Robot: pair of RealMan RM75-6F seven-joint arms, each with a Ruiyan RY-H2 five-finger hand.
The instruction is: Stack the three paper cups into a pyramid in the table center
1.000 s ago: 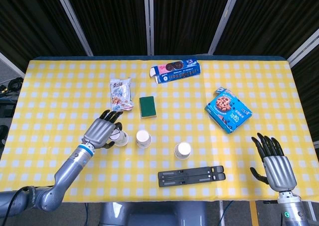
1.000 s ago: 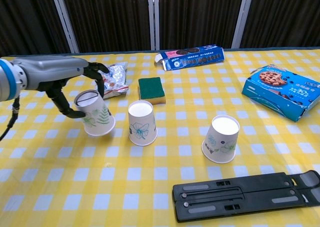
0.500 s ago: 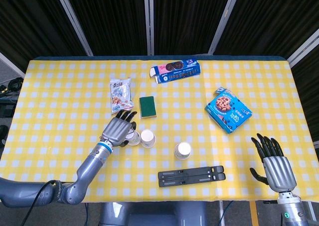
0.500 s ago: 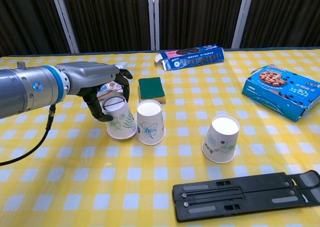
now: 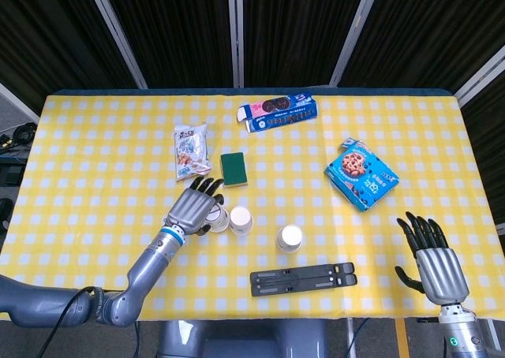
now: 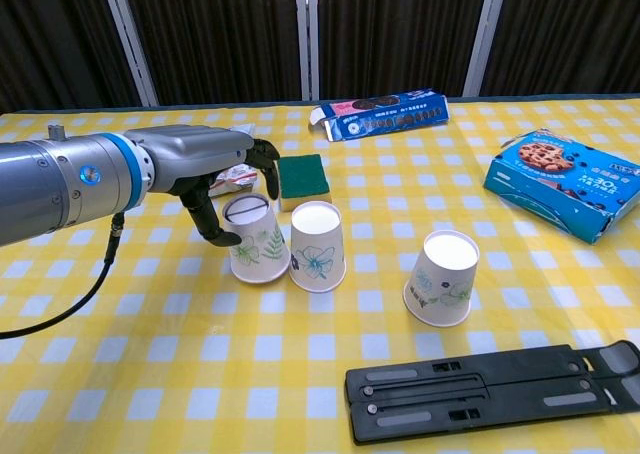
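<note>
Left hand (image 6: 215,169) gripping leaf-print cup (image 6: 256,238), touching middle cup (image 6: 316,246); third cup (image 6: 443,276) apart. Right hand (image 5: 435,255) idling, fingers spread.

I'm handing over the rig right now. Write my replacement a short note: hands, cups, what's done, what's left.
Left hand grips the left cup, which is tilted and pressed against the middle cup.
Right hand is open at the table's near right edge, holding nothing.
The third cup stands apart to the right, upside down.
Done: two base cups side by side.
Left: settle the left cup, release it, then put the third cup on top.
</note>
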